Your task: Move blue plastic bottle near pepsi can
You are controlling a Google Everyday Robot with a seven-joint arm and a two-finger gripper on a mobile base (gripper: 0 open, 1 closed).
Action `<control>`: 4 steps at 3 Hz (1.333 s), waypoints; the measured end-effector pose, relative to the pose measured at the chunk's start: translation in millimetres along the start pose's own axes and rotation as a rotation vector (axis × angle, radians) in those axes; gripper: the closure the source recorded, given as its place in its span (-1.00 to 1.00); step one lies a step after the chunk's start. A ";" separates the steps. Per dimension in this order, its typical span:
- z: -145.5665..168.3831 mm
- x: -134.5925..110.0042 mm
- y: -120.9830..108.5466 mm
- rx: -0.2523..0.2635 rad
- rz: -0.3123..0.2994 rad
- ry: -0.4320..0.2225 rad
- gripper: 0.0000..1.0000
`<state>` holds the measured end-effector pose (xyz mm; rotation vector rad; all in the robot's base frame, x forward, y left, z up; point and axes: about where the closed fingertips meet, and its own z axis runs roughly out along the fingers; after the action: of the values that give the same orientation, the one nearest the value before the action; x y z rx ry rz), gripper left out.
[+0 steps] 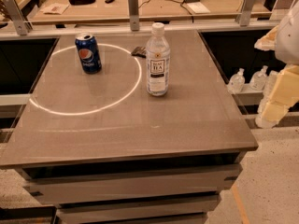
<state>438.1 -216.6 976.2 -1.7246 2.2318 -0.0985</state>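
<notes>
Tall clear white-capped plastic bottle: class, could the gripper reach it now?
Probably yes: the gripper hangs beside the grey table, and only bare tabletop lies between it and the bottle.

The bottle (158, 62) stands upright near the middle of the worktop (140, 125), apart from the can (88, 52) near the far left corner. The end effector (273, 107) hangs beyond the right edge.

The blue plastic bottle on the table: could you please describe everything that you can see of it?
The blue plastic bottle is tall and clear, with a white cap and a white label bearing dark print. Capped, it stands upright on the grey table, just right of a bright ring of light. The pepsi can, shorter, stands apart to its left and farther back. Only the table touches it; the gripper is beyond the table's right edge, well clear of it.
</notes>
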 end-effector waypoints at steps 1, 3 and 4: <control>0.0 0.0 0.0 0.000 0.000 0.000 -1.00; -1.0 6.5 -6.8 -0.066 0.038 -0.215 -1.00; 2.6 6.6 -5.7 -0.117 0.079 -0.381 -1.00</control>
<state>442.7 -224.1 973.8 -1.5522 2.0497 0.3557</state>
